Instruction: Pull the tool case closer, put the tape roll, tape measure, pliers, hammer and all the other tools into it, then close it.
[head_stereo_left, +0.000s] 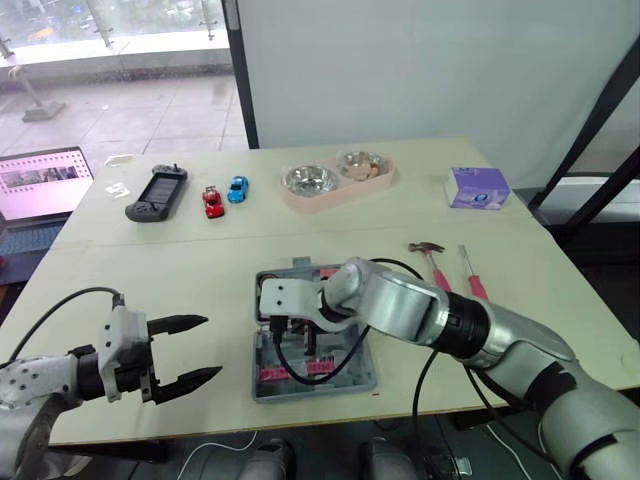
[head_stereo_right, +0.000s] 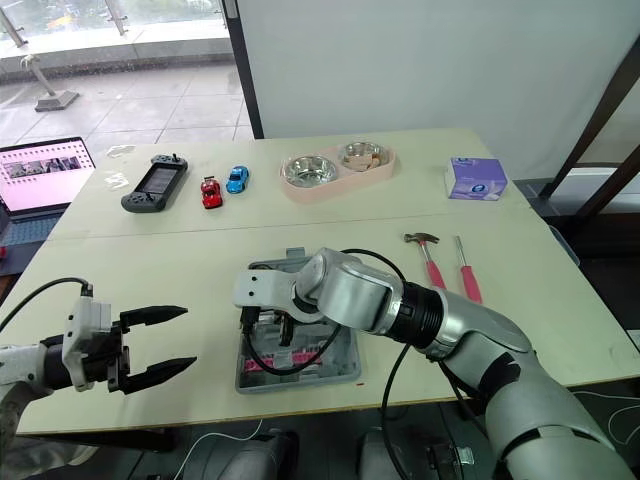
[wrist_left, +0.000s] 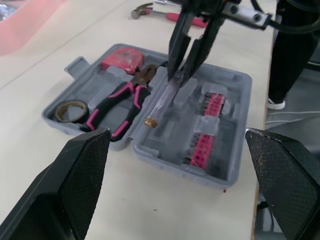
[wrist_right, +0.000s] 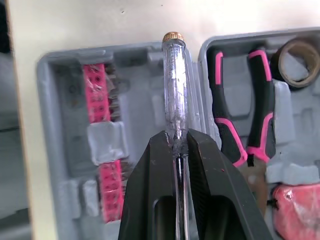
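while the right gripper pinches a clear screwdriver over the tool case — the left gripper gapes.

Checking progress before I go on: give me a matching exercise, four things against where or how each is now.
1 pliers
2 hammer
3 clear screwdriver
4 left gripper

A open, empty
B on the table, outside the tool case
C held by the right gripper
D in the tool case

Pairs: 1-D, 2-B, 3-C, 4-A
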